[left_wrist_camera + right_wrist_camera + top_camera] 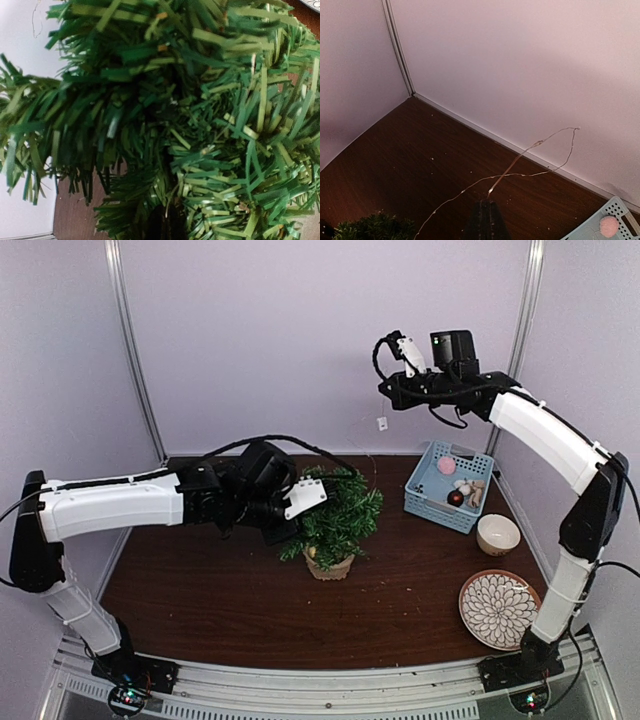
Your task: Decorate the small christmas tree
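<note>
Right at left gripper (316,492): tree (347,522)

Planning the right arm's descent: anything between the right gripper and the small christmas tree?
Nothing visible. The right gripper, pinching a thin wire, is high above the table's back, open air down to the small christmas tree. The left gripper is in the tree's left branches; the blue basket sits off to the right.

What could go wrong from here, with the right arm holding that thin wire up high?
The wire pinched in the right gripper trails toward the small christmas tree; an upward pull might tip it or snap the wire. The left gripper sits shut deep among the branches, so pulling back could drag the tree along.
</note>
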You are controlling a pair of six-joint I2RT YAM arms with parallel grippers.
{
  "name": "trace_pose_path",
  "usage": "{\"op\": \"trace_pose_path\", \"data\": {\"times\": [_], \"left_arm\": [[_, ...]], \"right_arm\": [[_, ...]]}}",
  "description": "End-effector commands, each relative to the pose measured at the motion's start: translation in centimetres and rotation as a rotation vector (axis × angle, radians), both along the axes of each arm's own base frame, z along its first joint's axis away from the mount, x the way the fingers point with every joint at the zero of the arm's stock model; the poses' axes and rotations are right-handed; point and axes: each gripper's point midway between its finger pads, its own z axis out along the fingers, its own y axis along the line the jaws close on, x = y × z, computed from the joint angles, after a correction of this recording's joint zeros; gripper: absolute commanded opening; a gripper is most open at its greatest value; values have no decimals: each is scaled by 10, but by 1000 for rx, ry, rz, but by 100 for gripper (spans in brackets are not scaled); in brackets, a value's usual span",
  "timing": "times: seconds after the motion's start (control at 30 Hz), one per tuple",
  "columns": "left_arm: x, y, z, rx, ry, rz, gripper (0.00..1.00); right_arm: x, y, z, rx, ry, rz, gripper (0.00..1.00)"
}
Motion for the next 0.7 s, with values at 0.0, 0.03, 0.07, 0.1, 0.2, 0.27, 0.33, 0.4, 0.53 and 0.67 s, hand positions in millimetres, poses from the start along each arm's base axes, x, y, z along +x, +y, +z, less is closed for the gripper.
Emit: {"op": "trace_pose_path", "data": {"times": [0.0,0.03,0.07,0.1,0.2,0.27,0.33,0.4,0.53,0.67], "left_arm": [[1,-8,13,-58,-26,-8,0],[1,-7,17,-75,-31,-6,0],[0,-6,20,-88,-34,-2,0],[-2,-4,22,-98,-34,-1,1],[-6,2,29,-132,-40,9,14],[-9,5,32,-149,-42,10,25],[-11,9,34,-161,-41,13,33],[-12,13,35,-170,-40,19,36],[-17,20,38,-194,-31,26,43],[-23,34,50,-287,-12,26,52]], "right_arm": [[-16,22,32,56,-38,91,0],[-19,27,35,62,-41,110,0],[-22,31,38,67,-41,130,0],[-26,37,39,73,-40,157,0],[-34,49,45,88,-43,209,0],[-38,54,46,92,-42,230,0],[-40,58,47,95,-40,246,0],[-42,60,46,95,-38,253,0],[-47,65,48,101,-39,279,0],[-54,72,54,112,-44,315,0]]}}
